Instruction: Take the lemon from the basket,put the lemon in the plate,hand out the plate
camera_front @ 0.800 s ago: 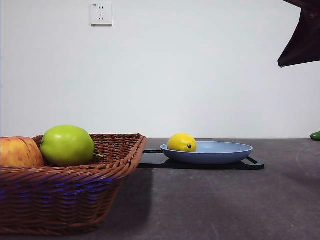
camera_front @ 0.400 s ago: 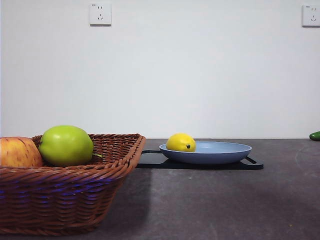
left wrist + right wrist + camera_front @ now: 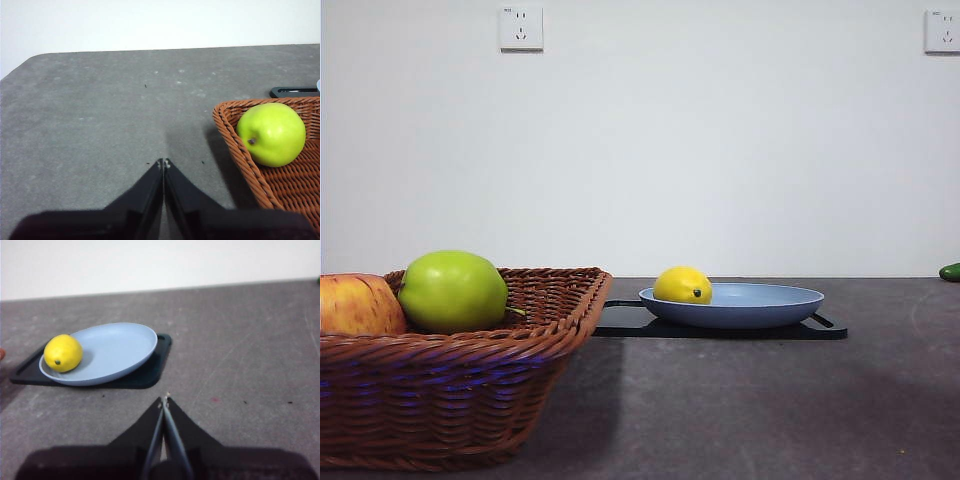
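- We see the lemon (image 3: 683, 285) lying in the plate (image 3: 760, 305), at the plate's edge nearest the basket (image 3: 470, 370), with its dark dot facing the front camera.
- In the right wrist view the lemon (image 3: 63, 353) rests against the rim of the plate (image 3: 117, 347).
- The plate sits on a flat black tray (image 3: 720, 328) on the table (image 3: 750, 410), and the tray stands just beside the basket without clearly touching it.
- In the basket we find a green apple (image 3: 452, 291) and, apart from it, a red-yellow apple (image 3: 358, 305).
- Our right gripper (image 3: 164, 401) hangs over bare table near the plate, apart from it, jaws pressed together on nothing.
- Our left gripper (image 3: 163, 162) hovers over the table beside the basket (image 3: 260, 175), jaws likewise together and empty; the green apple (image 3: 271, 134) lies near it.
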